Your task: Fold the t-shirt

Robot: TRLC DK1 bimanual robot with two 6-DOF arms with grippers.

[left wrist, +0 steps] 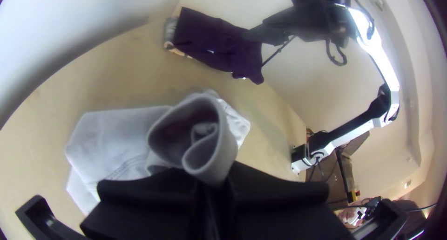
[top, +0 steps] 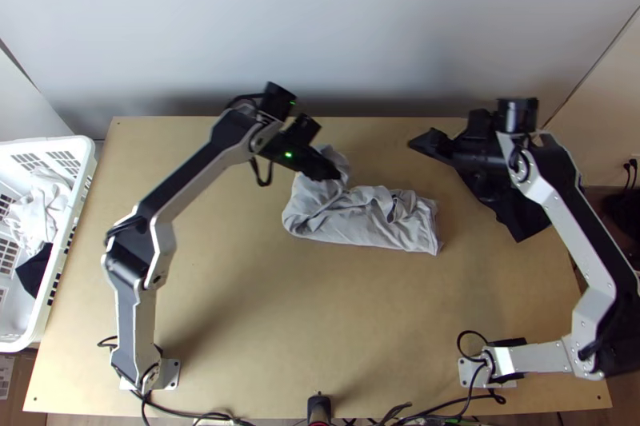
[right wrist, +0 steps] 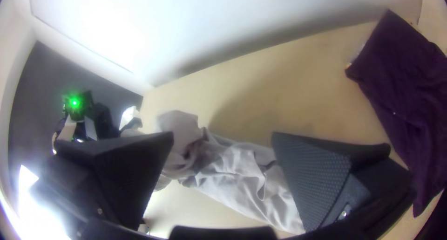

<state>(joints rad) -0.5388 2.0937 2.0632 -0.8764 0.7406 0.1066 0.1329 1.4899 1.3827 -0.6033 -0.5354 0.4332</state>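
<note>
A: Jaws first?

B: Left gripper (top: 331, 174): clenched on the grey t-shirt (top: 364, 218), at the gathered end away from the dark cloth (top: 514, 214). Right gripper (right wrist: 223, 142): released, pads wide apart, gripping nothing.

A: Next out, which way is the shirt from the right jaws?

B: Leftward of the dark cloth. From those jaws, the near stretch of shirt is toward the arms' bases, with the pinched end off to the left.

A: Long axis?

B: Roughly sideways, pointing at the dark cloth. Mostly bunched. Left end is rolled up at the grip; the end facing the cloth lies flatter, wrinkled. Layers under the roll are hard to sort, probably doubled fabric.

A: Nearer arm?

B: Left for the bunched end, already on it. Right for the end facing the dark cloth, near but not touching.

A: So the move turns on that?

B: I'd say so: left gripper carries its end rightward over the shirt, while the right jaws stay off it. Folding looks already under way; a pull now could just tighten the bunch.
</note>
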